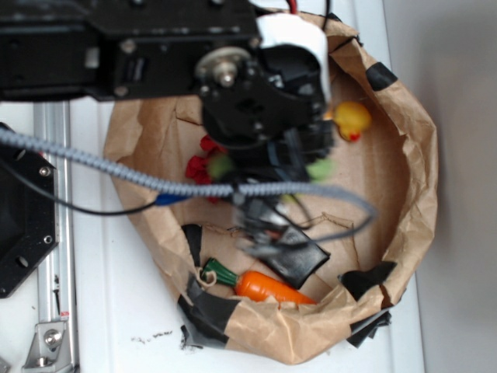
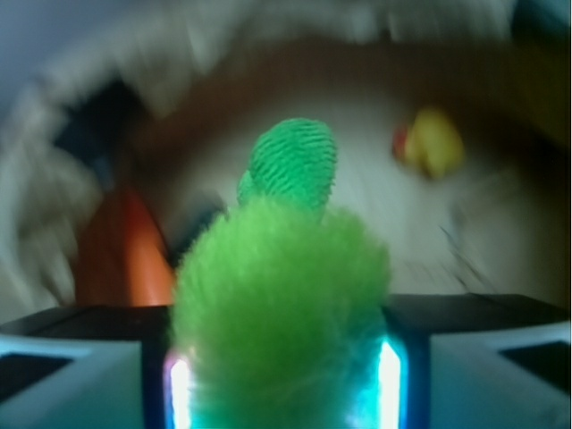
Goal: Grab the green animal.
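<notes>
Green animal (image 2: 281, 304) sits pinched between the tool (image 2: 281, 384) pads, above the paper basket (image 1: 404, 167).

A robot test bench in a lab, not a home or shop

A plain white tabletop (image 1: 116, 303) carries a bolted aluminium rail (image 1: 53, 233) and a black mounting plate (image 1: 23, 225), with loose cables (image 1: 93, 167) running across to the black servo-driven arm (image 1: 155, 47). The work area is a makeshift basin of crumpled brown paper (image 1: 404, 179) patched with black tape (image 1: 206, 311), holding small toy props: a yellow rubber duck (image 1: 352, 119), an orange carrot (image 1: 268, 287) and some red pieces (image 1: 200, 165). A bare grey wall (image 1: 458, 78) stands behind.
</notes>
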`<state>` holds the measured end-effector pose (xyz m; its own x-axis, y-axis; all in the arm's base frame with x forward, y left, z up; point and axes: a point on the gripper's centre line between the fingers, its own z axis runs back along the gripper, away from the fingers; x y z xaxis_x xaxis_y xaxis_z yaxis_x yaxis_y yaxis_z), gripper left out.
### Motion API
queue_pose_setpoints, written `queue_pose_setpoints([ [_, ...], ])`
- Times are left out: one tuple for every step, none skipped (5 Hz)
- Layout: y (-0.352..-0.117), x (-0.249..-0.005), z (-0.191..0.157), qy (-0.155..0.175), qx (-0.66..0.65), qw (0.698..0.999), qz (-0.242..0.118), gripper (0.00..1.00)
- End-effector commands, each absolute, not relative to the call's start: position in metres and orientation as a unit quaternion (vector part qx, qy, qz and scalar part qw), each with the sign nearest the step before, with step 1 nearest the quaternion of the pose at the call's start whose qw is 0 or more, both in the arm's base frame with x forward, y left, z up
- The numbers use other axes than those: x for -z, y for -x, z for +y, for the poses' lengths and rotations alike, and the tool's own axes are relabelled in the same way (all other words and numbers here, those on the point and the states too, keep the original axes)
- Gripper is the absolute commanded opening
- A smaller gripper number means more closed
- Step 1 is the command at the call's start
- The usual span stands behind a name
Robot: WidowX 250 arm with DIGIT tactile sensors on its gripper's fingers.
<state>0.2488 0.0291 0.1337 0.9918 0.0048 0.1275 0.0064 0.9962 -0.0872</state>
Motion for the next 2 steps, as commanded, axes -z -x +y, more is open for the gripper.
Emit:
queue_pose_setpoints([
  [-0.2608, -0.163, 0.0317, 0.028, 0.007, 0.996, -0.085, 0.0],
  [-0.2612, -0.162, 0.0344, 0.019, -0.006, 0.997, -0.073, 0.0],
])
